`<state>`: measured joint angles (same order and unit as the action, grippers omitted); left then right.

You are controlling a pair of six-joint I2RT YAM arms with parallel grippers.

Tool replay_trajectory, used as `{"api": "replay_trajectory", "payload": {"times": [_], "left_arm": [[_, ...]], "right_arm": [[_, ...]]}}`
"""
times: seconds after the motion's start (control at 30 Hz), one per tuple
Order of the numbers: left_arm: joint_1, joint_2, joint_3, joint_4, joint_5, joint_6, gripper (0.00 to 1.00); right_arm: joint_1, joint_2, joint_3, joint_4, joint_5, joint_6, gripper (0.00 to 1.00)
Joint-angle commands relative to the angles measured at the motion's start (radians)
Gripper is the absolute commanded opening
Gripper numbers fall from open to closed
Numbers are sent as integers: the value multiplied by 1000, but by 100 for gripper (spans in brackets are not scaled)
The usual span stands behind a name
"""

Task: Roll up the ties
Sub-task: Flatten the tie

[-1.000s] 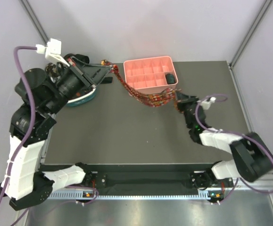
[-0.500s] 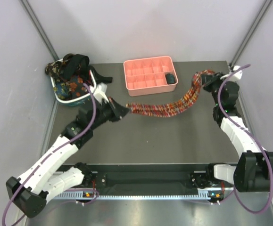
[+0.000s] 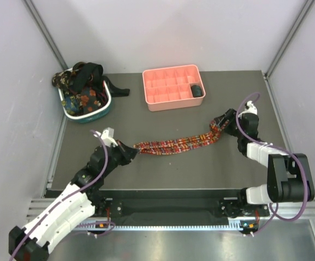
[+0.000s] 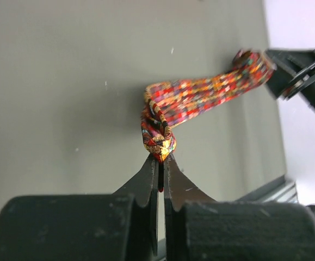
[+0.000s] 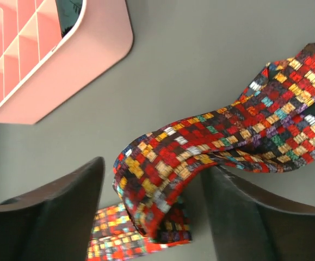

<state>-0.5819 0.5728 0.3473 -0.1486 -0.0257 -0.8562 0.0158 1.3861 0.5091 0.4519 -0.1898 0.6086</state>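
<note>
Jaws: left gripper [image 4: 161, 157] clamps plaid tie [image 3: 173, 145] tip; right gripper [image 5: 154, 201] wide, visible in all views

The plaid tie [image 5: 217, 152] is running off the right edge of the right wrist view, where the pink tray [image 5: 70, 65] is being cropped at the top-left corner. The tie's tip is disappearing between the left gripper's [image 4: 161, 159] pinched fingers. A dark lump [image 3: 197, 90] in the tray's right-end compartment is showing too small to identify.

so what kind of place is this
Probably a robot lab test cell, not a home or shop. A left arm and right arm are mounted at a dark table walled by plain pale panels, holding props: a plaid tie, pink tray, basket.
</note>
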Motion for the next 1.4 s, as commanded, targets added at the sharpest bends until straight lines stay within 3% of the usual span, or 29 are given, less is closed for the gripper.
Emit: {"api": "replay_trajectory", "payload": {"times": [0.0,0.27,0.4,0.77,0.87,0.97,1.1,1.13,1.17,1.2,1.27,1.3,1.33,1.37], "left_arm": [[4,-94,-27,-31,-86,-29,0],[4,-162,38,-178,-166,-15,0],[4,-198,71,-270,-259,-24,0],[4,-221,59,-358,-374,-83,0],[4,-235,47,-358,-388,-95,0],[4,-234,42,-365,-407,-107,0],[5,-243,22,-353,-399,-112,3],[5,-252,12,-348,-402,-115,4],[4,-260,6,-342,-401,-115,8],[5,-264,1,-338,-401,-113,27],[4,-275,-13,-330,-401,-115,42],[4,-274,-14,-330,-402,-115,54],[5,-271,-16,-327,-405,-115,73],[4,-263,-21,-319,-407,-109,80]], "right_arm": [[-8,-44,-3,33,39,0,81],[-80,37,14,-36,32,157,89],[-96,134,11,13,-33,210,96],[-197,269,84,21,-43,215,91],[-200,278,118,-19,-4,207,86],[-211,295,150,-36,13,198,72],[-221,344,192,-47,0,203,35],[-224,350,201,-42,0,210,33],[-226,355,207,-36,-2,214,33],[-229,364,213,-35,-3,218,24],[-232,376,235,-35,-3,220,8],[-238,389,244,-39,-3,221,7],[-244,395,262,-41,-3,220,6],[-257,407,272,-36,-5,223,6]]}}
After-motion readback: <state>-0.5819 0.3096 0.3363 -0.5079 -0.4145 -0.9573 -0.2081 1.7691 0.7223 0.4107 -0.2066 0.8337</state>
